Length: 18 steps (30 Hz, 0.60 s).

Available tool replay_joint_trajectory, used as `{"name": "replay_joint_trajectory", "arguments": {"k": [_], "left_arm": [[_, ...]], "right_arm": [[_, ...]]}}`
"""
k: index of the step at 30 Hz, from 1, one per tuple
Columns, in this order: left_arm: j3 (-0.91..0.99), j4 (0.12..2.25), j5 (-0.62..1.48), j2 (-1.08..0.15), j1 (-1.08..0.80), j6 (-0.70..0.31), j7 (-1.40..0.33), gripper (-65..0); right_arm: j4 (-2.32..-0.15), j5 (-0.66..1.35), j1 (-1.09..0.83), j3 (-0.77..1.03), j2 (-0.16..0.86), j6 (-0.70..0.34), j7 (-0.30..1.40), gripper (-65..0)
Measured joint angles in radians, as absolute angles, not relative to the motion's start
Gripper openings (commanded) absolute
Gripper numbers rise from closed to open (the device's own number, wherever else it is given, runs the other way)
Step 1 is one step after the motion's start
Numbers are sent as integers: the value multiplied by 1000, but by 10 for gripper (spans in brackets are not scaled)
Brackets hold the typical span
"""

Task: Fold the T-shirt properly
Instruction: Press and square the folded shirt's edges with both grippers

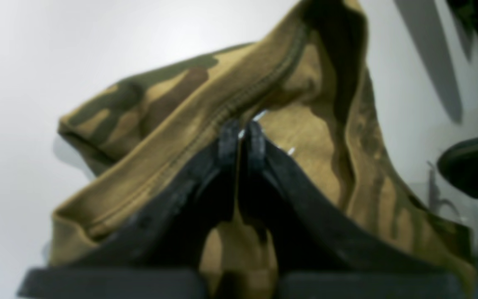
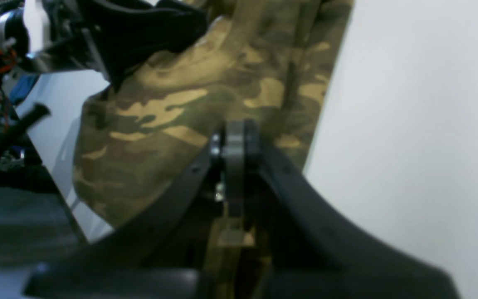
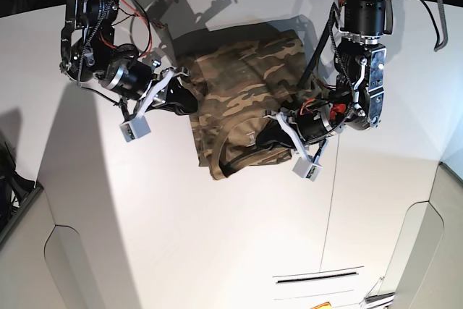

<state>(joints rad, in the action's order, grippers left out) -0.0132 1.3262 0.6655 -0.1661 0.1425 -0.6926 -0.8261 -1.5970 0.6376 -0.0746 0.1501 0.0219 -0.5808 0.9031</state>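
Observation:
The camouflage T-shirt point(image 3: 239, 85) lies partly folded in the middle of the white table, with a rumpled lower edge. My left gripper point(image 3: 262, 139) is at its lower right edge. In the left wrist view the gripper point(image 1: 242, 135) is shut on a lifted fold of the shirt point(image 1: 305, 137), next to a stitched seam. My right gripper point(image 3: 191, 103) is at the shirt's left edge. In the right wrist view it point(image 2: 235, 139) is shut on the shirt point(image 2: 160, 120), with cloth showing between the fingers. The other gripper point(image 2: 139, 25) shows at the top left there.
The white table point(image 3: 145, 215) has a rounded front edge and a seam line on its right side. A narrow slot point(image 3: 315, 278) sits near the front. Red and black cables point(image 3: 137, 5) hang at the back by the arm bases.

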Motion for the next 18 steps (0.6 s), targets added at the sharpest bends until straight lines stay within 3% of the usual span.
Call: {"name": "replay_joint_trajectory", "arguments": {"k": [6, 18], "left_arm": [[-14, 1416, 730, -166, 141, -693, -922, -607], [-15, 1591, 738, -190, 103, -693, -943, -607]], "right_arm": [[-1597, 654, -128, 141, 14, -580, 904, -650], [-1597, 684, -222, -4, 14, -580, 899, -650]]}}
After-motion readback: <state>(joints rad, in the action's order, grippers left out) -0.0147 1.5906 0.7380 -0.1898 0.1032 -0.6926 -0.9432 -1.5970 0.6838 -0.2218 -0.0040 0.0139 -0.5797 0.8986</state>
